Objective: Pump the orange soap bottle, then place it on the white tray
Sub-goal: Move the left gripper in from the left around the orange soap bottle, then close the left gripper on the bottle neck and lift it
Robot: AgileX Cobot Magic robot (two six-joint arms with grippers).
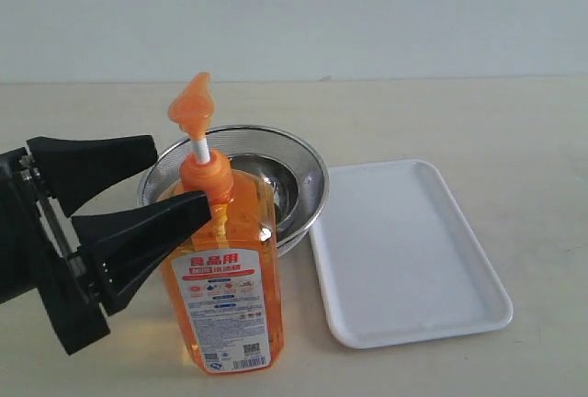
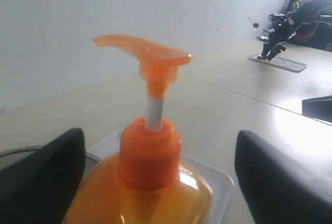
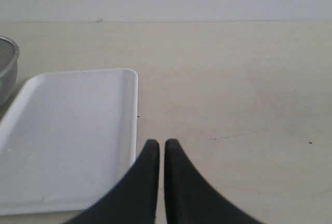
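The orange soap bottle (image 1: 227,273) stands upright on the table, its pump head (image 1: 191,103) raised on the white stem. My left gripper (image 1: 182,175) is open, one black finger on each side of the bottle's orange collar and shoulder, not touching it. The left wrist view shows the bottle (image 2: 150,156) centred between the fingers (image 2: 46,177) of that gripper (image 2: 159,138). The white tray (image 1: 404,250) lies empty to the bottle's right. My right gripper (image 3: 157,144) is shut on nothing, well clear of the tray, and is out of the exterior view.
A round steel mesh bowl (image 1: 285,172) sits right behind the bottle, touching the tray's left edge; its rim (image 3: 6,63) shows in the right wrist view. Far across the table in the left wrist view stands other equipment (image 2: 277,45).
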